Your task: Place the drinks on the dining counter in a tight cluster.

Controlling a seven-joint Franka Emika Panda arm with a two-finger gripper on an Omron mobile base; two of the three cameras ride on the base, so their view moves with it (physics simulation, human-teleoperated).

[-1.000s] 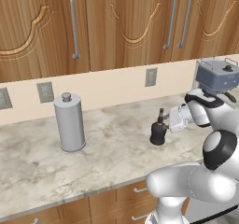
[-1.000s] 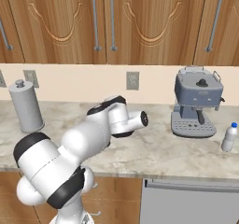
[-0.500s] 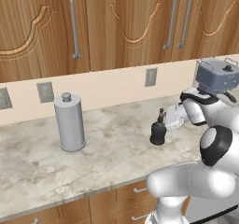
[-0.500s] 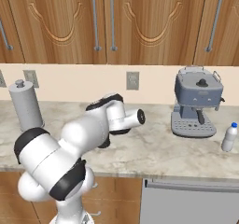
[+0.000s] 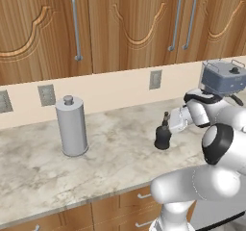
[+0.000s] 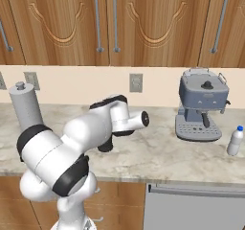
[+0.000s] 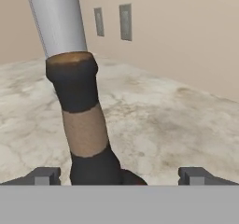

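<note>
the gripper (image 7: 119,174) stands wide apart, its tips flanking the neck of the squat black bottle (image 5: 163,135), which stands on the marble worktop (image 5: 110,153) near the arm. the risk i see: the neck sits nearer the left fingertip (image 7: 43,175), so closing could nudge the bottle sideways and tip it. the neck looks smooth, dark with a tan band, round and narrow above a bulbous base, probably slippery. the grey cylindrical canister (image 5: 72,126) stands far left; the small white bottle (image 6: 235,140) stands right of the blue-grey coffee machine (image 6: 202,104).

Both base cameras face the marble worktop (image 5: 110,162) (image 6: 158,155) from the front; the hand camera skims just above it.
</note>
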